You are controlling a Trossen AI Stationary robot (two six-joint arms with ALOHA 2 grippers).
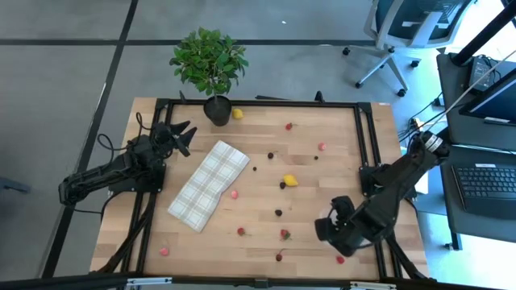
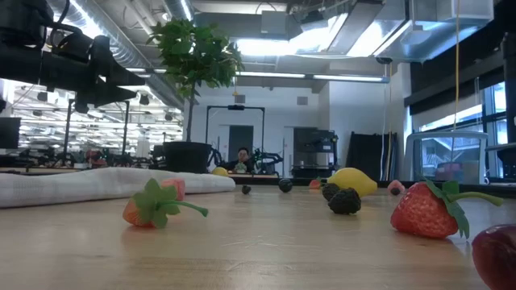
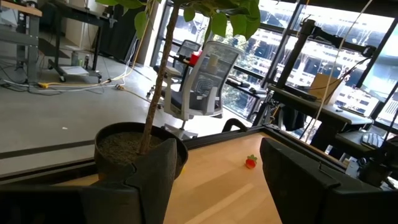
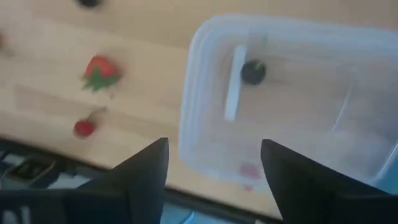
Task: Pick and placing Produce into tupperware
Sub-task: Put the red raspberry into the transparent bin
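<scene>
Wooden table (image 1: pixel 322 173) first, w/ the plaid cloth (image 1: pixel 209 184) as landmark. Potted plant (image 1: pixel 211 68) stood beyond the cloth's far end, at the table's far edge. Left arm waited just beside the cloth's outer long edge, left hand (image 1: pixel 184 137) wide and empty, pointing at the plant pot per its wrist view.

Right arm sat well apart from the cloth, at the opposite near corner. Right hand (image 4: pixel 211 168) hovered over the clear tupperware (image 4: pixel 205 81), fingers spread wide, nothing held. One dark berry (image 4: pixel 252 71) lay inside the tub. A strawberry (image 4: pixel 98 72) and a small cherry-like red piece (image 4: pixel 84 127) lay on the table beside the tub. Lemon (image 1: pixel 289 180) and more berries were scattered btwn cloth and tub; most produce not yet in.

Risks, as I judge them: tub is light and sits near the table edge, so a low fingertip on withdrawal could nudge or tip it, poss. spilling the berry. Pieces are tiny and round; an off-centre pinch on the next one could flick it away, maybe off the table.
</scene>
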